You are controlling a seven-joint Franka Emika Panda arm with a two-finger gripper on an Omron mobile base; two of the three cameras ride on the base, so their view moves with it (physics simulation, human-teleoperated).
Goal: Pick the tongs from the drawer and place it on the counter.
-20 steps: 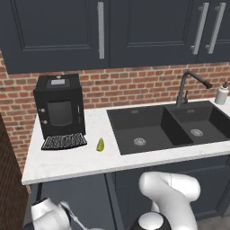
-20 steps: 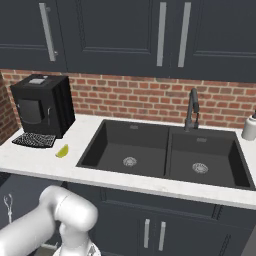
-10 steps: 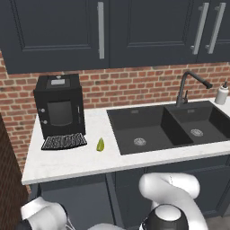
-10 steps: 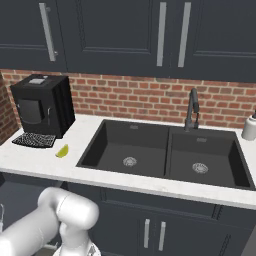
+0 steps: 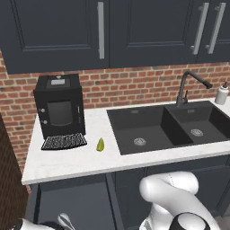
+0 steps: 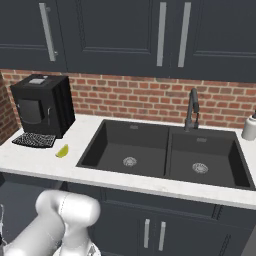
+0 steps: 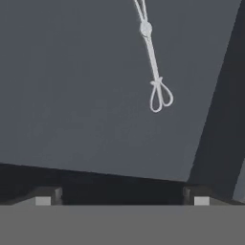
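Tool (image 7: 122,196): spread, empty.
Tongs (image 7: 152,62): in drawer (image 7: 72,95), ungrasped.
Remaining: grasp, lift, place on bench (image 5: 67,159).

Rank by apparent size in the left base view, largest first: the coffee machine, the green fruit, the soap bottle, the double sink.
1. Double sink
2. Coffee machine
3. Soap bottle
4. Green fruit
The bottle stands farther back than the fruit, so their order is unsure.

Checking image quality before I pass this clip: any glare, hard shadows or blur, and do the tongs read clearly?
Left base view: even, flat lighting, no glare on the counter; the green fruit casts barely a shadow. Right base view: equally soft, the sink dark but legible. Hand view: dim and slightly soft, yet the tongs stand out pale against the drawer floor, above the open gripper.
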